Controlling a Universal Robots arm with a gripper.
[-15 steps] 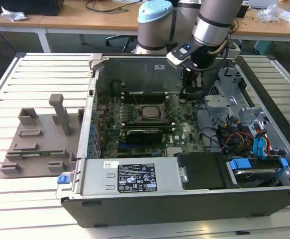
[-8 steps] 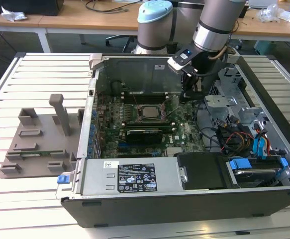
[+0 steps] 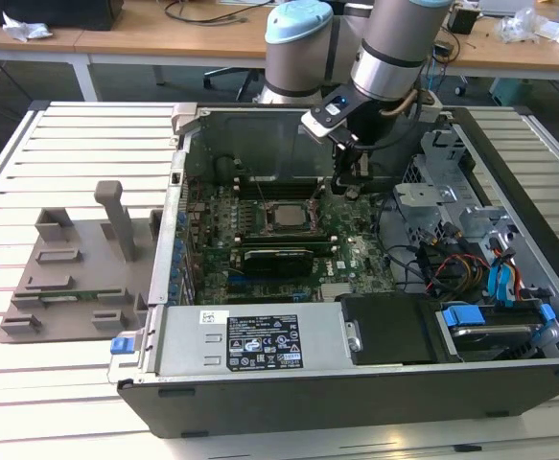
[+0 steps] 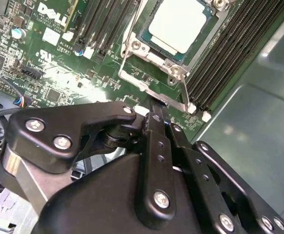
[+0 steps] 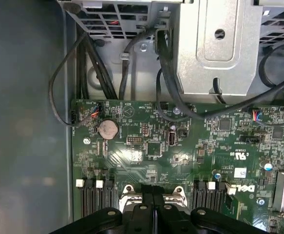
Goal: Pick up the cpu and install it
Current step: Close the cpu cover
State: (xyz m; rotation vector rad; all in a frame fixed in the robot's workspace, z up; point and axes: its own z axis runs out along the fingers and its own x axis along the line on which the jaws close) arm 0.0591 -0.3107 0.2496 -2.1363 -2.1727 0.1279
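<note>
In the exterior view, an open computer case (image 3: pixel 375 383) lies on its side on the slatted desk (image 3: pixel 78 144), so the green motherboard (image 3: pixel 356 254) faces up and the arm can reach straight down into it. The cpu (image 3: pixel 284 213), a flat square with a pale metal top, sits in its socket near the board's middle. It is not held by the end effector (image 3: pixel 348 189), which hangs just over the board on the exterior view's right of the socket. A grey moulded fixture (image 3: pixel 68 278) rests on the desk beside the case.

In the second wrist view the cpu (image 4: pixel 180 24) lies level inside the socket frame (image 4: pixel 151 83). The frame's bright stamped steel contrasts with the chip's matte silver lid and thin dark rim. The end effector (image 4: pixel 153 109) — black, with bolted linkages — is clenched with nothing visible between its fingers. Its tip is close to the frame's edge, but I cannot tell whether it touches. Long black memory slots (image 4: pixel 229 53) run beside the socket.

In the first wrist view the closed end effector (image 5: pixel 154 195) points at the board. A round coin cell (image 5: pixel 107 129) sits on it, and black cables (image 5: pixel 59 87) drape from a sheet-steel drive cage (image 5: pixel 215 44).
</note>
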